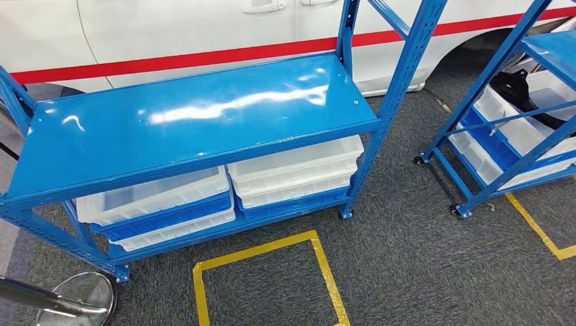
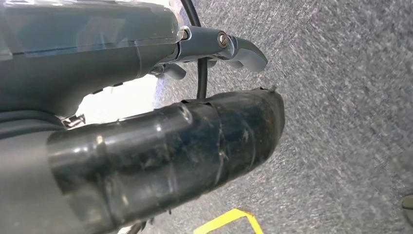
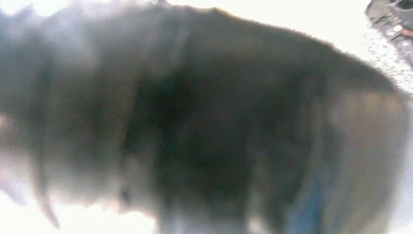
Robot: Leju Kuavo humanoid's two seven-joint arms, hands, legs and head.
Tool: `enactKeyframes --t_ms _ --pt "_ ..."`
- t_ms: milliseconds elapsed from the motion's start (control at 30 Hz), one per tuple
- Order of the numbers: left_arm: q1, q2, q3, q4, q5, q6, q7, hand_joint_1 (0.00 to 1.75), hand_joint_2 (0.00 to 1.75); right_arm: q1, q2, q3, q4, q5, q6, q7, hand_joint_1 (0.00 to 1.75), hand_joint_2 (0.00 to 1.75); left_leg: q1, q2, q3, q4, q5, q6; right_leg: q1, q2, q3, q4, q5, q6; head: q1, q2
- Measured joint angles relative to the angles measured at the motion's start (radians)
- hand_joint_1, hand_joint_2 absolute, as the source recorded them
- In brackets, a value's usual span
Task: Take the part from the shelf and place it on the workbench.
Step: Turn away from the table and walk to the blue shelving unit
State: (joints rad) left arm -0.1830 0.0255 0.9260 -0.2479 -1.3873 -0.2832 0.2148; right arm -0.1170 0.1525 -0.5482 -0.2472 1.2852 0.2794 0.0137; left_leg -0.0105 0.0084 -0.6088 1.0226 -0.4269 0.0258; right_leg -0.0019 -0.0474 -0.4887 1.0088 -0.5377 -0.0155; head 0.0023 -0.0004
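Observation:
A blue workbench (image 1: pixel 197 122) with a bare, glossy top stands in front of me in the head view. To the right is a blue shelf (image 1: pixel 490 78) with white bins, and a black part (image 1: pixel 514 87) lies in an upper bin. My left hand (image 2: pixel 214 48) hangs over grey carpet with its fingers stretched out and nothing in them. Close to the right wrist camera is a dark blurred mass (image 3: pixel 204 126). I cannot tell whether it is my right hand or something it holds.
White and blue bins (image 1: pixel 292 170) fill the level under the workbench top. A white car with a red stripe (image 1: pixel 204 27) stands behind. Yellow tape (image 1: pixel 265 272) marks a square on the carpet. A round metal stand base (image 1: pixel 78 295) is at the near left.

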Motion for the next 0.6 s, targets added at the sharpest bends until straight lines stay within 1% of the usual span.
enactKeyframes --t_ms 100,167,233,267,300,333,367,433,467,500,533,600 --pt "0.001 -0.019 0.019 0.000 -0.004 0.050 0.007 0.00 0.00 0.022 -0.003 -0.045 0.000 -0.059 0.025 0.014 0.00 0.00 0.000 0.000 0.001 0.000 0.000 0.000 -0.002 0.000 0.001 0.000 0.000 0.001 0.000 0.000" --pt "0.001 -0.039 0.018 0.000 -0.050 0.043 0.035 0.00 0.00 0.042 -0.007 -0.072 0.000 -0.069 0.055 0.031 0.00 0.00 0.000 0.000 0.001 0.000 0.000 0.000 -0.002 0.000 0.002 0.000 0.000 0.001 0.000 0.000" --pt "0.005 -0.058 0.003 -0.002 -0.112 0.041 0.082 0.00 0.00 0.059 -0.011 -0.093 -0.003 -0.066 0.075 0.096 0.00 0.00 0.000 0.000 0.002 0.000 0.000 0.000 -0.002 0.000 0.002 0.000 0.000 0.001 0.000 0.000" --pt "0.010 -0.067 -0.012 -0.007 -0.137 0.067 0.099 0.00 0.00 0.068 -0.011 -0.104 -0.012 -0.058 0.072 0.142 0.00 0.00 0.000 0.000 0.002 0.000 0.000 0.001 -0.002 0.000 0.002 0.000 0.000 0.001 0.000 0.000" --pt "0.016 -0.078 -0.035 -0.013 -0.156 0.121 0.097 0.00 0.00 0.081 -0.008 -0.111 -0.031 -0.031 0.054 0.175 0.00 0.00 0.000 0.000 0.002 0.001 0.000 0.001 -0.002 0.000 0.002 0.000 0.000 0.001 0.000 0.000" --pt "0.024 -0.095 -0.071 -0.020 -0.167 0.203 0.064 0.00 0.00 0.103 0.001 -0.107 -0.065 0.021 0.010 0.178 0.00 0.00 0.000 0.000 0.002 0.001 0.000 0.001 -0.002 0.000 0.002 0.000 0.000 0.002 0.000 0.000" --pt "0.031 -0.115 -0.127 -0.027 -0.174 0.308 -0.003 0.00 0.00 0.132 0.015 -0.086 -0.112 0.090 -0.058 0.138 0.00 0.00 0.000 -0.002 0.003 0.001 0.000 0.001 -0.003 -0.002 0.002 -0.001 -0.001 0.003 0.000 0.000" --pt "0.034 -0.160 -0.272 -0.031 -0.179 0.506 -0.154 0.00 0.00 0.194 0.040 -0.009 -0.215 0.195 -0.194 -0.042 0.00 0.00 -0.001 -0.005 0.003 0.001 0.000 0.001 -0.003 -0.004 0.004 -0.001 -0.002 0.004 0.000 0.000" --pt "0.031 -0.180 -0.345 -0.032 -0.179 0.564 -0.204 0.00 0.00 0.216 0.048 0.031 -0.259 0.214 -0.231 -0.135 0.00 0.00 -0.001 -0.005 0.003 0.000 0.000 0.001 -0.003 -0.004 0.004 0.000 -0.002 0.004 0.000 0.000" --pt "0.024 -0.197 -0.406 -0.032 -0.178 0.590 -0.229 0.00 0.00 0.231 0.051 0.064 -0.292 0.215 -0.244 -0.202 0.00 0.00 -0.001 -0.005 0.004 0.000 -0.001 0.001 -0.002 -0.004 0.005 0.000 -0.002 0.004 0.000 0.000" --pt "0.018 -0.212 -0.456 -0.032 -0.176 0.598 -0.241 0.00 0.00 0.240 0.056 0.091 -0.318 0.216 -0.247 -0.238 0.00 0.00 -0.001 -0.004 0.005 0.000 -0.001 0.001 -0.002 -0.003 0.006 0.000 -0.002 0.004 0.000 0.000" --pt "0.013 -0.234 -0.528 -0.032 -0.167 0.598 -0.254 0.00 0.00 0.252 0.064 0.128 -0.350 0.216 -0.253 -0.259 0.00 0.00 -0.001 -0.003 0.006 0.000 -0.001 0.001 -0.001 -0.003 0.008 0.000 -0.002 0.004 0.000 0.000"
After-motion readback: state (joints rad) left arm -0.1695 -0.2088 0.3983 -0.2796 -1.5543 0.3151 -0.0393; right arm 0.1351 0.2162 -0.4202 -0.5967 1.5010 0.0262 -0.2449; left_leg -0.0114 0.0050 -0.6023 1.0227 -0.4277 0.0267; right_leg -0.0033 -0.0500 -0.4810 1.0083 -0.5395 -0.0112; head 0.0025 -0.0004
